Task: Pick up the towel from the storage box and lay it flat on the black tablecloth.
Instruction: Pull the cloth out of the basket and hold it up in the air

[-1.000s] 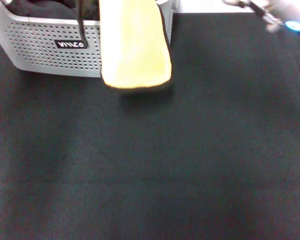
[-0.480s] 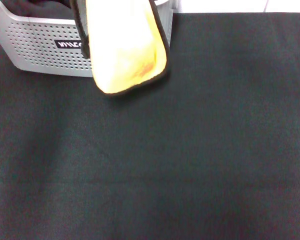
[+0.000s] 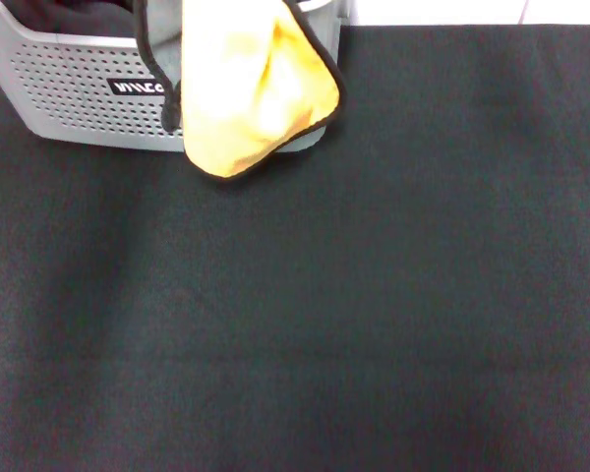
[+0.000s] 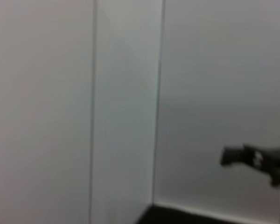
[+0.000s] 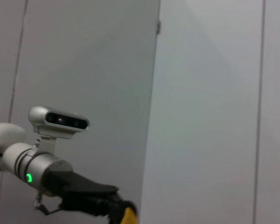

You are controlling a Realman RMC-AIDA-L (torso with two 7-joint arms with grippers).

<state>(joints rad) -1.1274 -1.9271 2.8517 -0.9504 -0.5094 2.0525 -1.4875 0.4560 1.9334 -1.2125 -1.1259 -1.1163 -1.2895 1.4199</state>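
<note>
Left gripper, seen from the right wrist, is held up against a pale wall, clamped on a yellow tip of the towel. From the head view the towel hangs bunched from the top edge, black edging showing, its lower end in front of the box and just over the tablecloth. Dark clothes lie inside the box. Right gripper is a distant dark shape; whether it is open or closed cannot be told

Towel hanging before storage box
</note>
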